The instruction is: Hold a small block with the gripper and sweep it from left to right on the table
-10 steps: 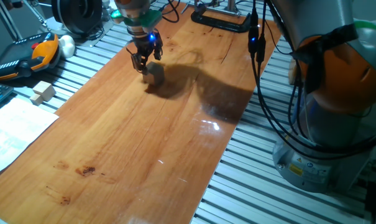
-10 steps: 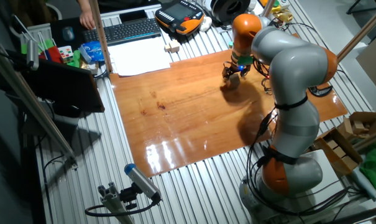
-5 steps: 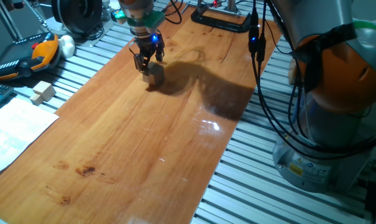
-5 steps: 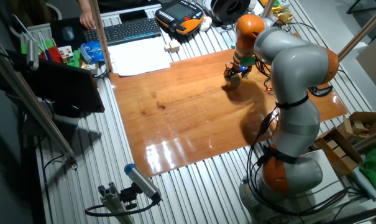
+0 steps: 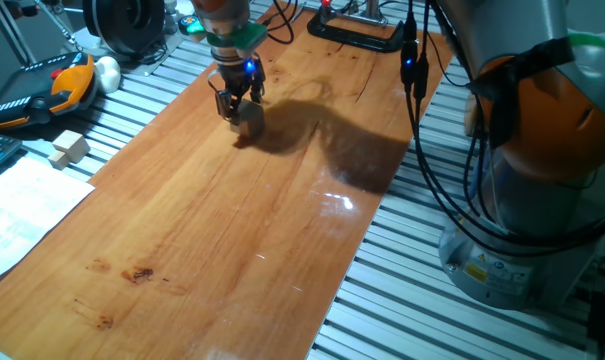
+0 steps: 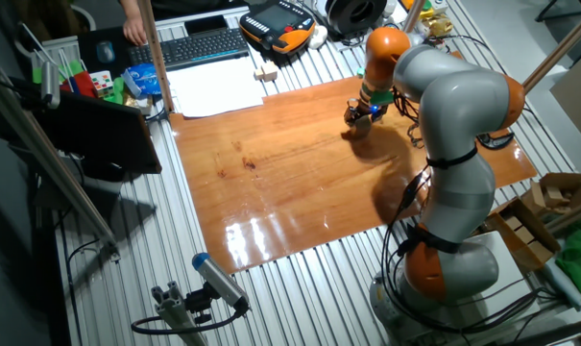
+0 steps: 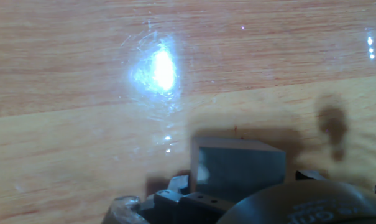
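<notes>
The small block point(image 5: 248, 118), a pale wooden cube in shadow, rests on the orange-brown table point(image 5: 232, 220) near its far end. The black gripper point(image 5: 236, 106), with its blue light and teal ring, stands upright over the block with its fingers down around it, wide open. In the other fixed view the gripper point(image 6: 360, 114) and the block point(image 6: 359, 125) sit at the table's point(image 6: 290, 173) far right part. In the hand view the block point(image 7: 237, 167) looks grey and lies on the board point(image 7: 82, 93), just beyond the hand's dark housing point(image 7: 299, 202).
A black C-clamp point(image 5: 357, 35) lies at the board's far end. A stepped wooden piece point(image 5: 70, 150), an orange teach pendant point(image 5: 42, 90) and papers point(image 5: 22, 210) lie on the slats to the left. The arm's base point(image 5: 542, 150) and cables point(image 5: 422, 130) stand to the right.
The hand has come down a little. The block stays at its fingertips, in nearly the same spot.
</notes>
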`<action>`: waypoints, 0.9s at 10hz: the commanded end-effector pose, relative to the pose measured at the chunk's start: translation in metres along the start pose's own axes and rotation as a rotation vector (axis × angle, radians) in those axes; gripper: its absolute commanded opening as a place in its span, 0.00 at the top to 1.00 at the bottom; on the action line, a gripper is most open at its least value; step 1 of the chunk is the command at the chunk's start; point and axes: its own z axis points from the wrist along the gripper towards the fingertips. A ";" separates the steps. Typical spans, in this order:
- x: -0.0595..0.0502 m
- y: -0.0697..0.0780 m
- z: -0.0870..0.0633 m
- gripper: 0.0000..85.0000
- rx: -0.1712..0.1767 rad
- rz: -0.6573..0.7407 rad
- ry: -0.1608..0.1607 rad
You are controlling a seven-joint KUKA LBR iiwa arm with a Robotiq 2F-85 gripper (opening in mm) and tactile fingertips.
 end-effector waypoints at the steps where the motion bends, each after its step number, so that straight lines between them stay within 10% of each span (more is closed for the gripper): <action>1: 0.000 0.000 0.002 0.04 -0.006 -0.001 0.000; 9: -0.001 0.006 0.002 0.24 0.001 -0.018 0.001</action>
